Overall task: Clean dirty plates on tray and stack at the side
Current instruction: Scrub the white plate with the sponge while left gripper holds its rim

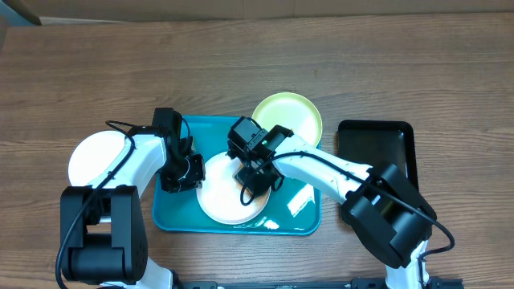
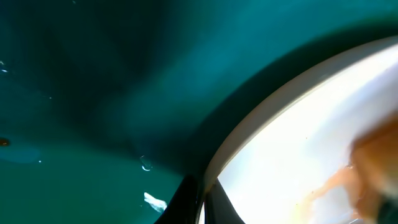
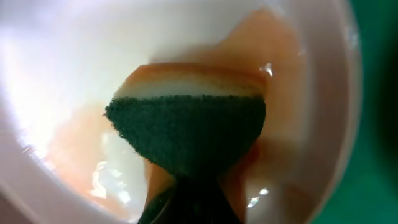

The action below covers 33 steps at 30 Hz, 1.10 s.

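Observation:
A white plate (image 1: 221, 197) lies on the teal tray (image 1: 173, 217). My left gripper (image 1: 189, 172) is shut on the plate's left rim (image 2: 249, 134), one finger on each side of the rim. My right gripper (image 1: 255, 177) is shut on a sponge (image 3: 186, 134), green scrub side and orange body, pressed onto the plate's inside (image 3: 56, 81), which has orange sauce smears. A light green plate (image 1: 297, 114) lies at the tray's back right edge. Another white plate (image 1: 95, 156) lies on the table left of the tray.
A narrow black tray (image 1: 377, 144) stands to the right of the teal tray. The wooden table (image 1: 257, 64) extends behind. A small glint of light shows on the teal tray near the left fingers.

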Each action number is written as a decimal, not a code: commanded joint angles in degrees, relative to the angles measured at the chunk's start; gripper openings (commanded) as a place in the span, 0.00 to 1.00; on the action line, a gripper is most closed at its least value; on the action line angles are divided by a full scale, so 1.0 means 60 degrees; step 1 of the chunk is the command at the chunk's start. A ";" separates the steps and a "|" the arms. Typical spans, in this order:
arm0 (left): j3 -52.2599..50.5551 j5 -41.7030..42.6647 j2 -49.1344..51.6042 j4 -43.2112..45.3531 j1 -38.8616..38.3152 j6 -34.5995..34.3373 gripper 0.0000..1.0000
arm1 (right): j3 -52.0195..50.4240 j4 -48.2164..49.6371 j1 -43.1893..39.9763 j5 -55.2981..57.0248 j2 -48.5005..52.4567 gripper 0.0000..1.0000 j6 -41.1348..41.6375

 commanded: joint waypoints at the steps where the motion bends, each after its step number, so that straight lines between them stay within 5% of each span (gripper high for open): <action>1: -0.0066 -0.0415 0.0087 0.0091 0.0069 -0.0102 0.04 | -0.0270 -0.0149 0.0062 -0.3362 0.0211 0.04 -0.0390; 6: -0.0066 -0.0415 0.0087 0.0084 0.0069 -0.0102 0.04 | -0.0270 0.0273 0.0058 -0.4452 0.0211 0.04 -0.0820; 13: -0.0066 -0.0412 0.0087 0.0080 0.0069 -0.0102 0.04 | -0.0222 0.0951 -0.0474 0.0423 0.0211 0.04 0.1421; 22: -0.0066 -0.0415 0.0087 0.0066 0.0069 -0.0102 0.04 | 0.1443 0.0627 -0.1129 0.2681 0.0193 0.04 0.1457; 33: -0.0066 -0.0415 0.0087 0.0102 0.0069 -0.0106 0.04 | 0.1698 0.0266 -0.0871 0.1519 0.0251 0.04 0.1461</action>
